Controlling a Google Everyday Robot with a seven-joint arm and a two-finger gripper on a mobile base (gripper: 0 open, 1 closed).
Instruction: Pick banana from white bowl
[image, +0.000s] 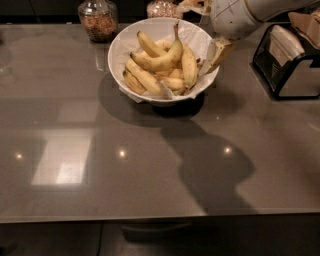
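Several bananas (150, 80) fill the white bowl (118, 47); the topmost banana (160, 61) lies slantwise, stem toward the gripper (218, 52) at the bowl's right-hand rim. The gripper stands mostly open.

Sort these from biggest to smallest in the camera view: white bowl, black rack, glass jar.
1. white bowl
2. black rack, partly cut off at the edge
3. glass jar, farther back, so it may look smaller

The gripper is by the bowl's right rim.
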